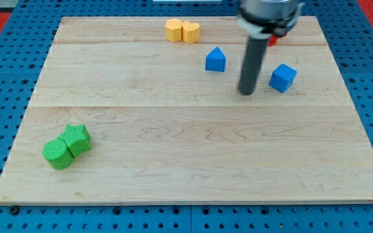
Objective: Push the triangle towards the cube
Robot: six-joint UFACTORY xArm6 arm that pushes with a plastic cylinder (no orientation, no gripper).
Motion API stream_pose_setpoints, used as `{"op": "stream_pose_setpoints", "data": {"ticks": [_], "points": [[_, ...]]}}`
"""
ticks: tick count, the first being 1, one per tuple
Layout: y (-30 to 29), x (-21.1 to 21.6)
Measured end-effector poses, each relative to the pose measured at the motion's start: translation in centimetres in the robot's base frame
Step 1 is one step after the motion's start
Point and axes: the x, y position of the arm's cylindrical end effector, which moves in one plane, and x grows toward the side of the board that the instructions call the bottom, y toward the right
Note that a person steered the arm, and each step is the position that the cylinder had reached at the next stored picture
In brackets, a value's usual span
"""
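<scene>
Rod coming down from the view's top, dark and straight, tip (247, 92) on the wooden tabletop (193, 149). No jaws on this tool, nothing to open or close, just a bare rod gripping nothing.

Blue triangle (215, 59) sits at about 10 o'clock from the tip, near but apart. Blue cube (282, 77) sits at about 2 o'clock from the tip, also near, not touching. Tip lands between the two blue blocks, slightly lower in the view than both. Triangle lies at roughly 9 to 10 o'clock from the cube, the rod's shaft standing in the gap between them.

Two yellow blocks (182, 30) touch side by side near the tabletop's top edge, at about 11 o'clock from the triangle; the left one looks many-sided, the right one heart-like, hard to be sure. Red block (272, 41) peeks out from behind the rod's housing at about 12 o'clock from the cube, mostly hidden, shape cannot be told.

Two green blocks (67, 147) touch each other far off at about 8 o'clock from the tip, near the view's bottom-left; one roundish, the other blockier, both ridged.

Blue pegboard (5, 213) surrounds the tabletop.
</scene>
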Motion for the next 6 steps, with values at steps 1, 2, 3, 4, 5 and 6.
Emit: {"op": "stream_pose_setpoints", "data": {"ticks": [1, 2, 3, 4, 5, 6], "points": [[-8.2, -1.1], [-10.1, -5.2], [-10.5, -9.0], [-8.2, -11.7], [1.1, -6.8], [3.7, -2.5]]}}
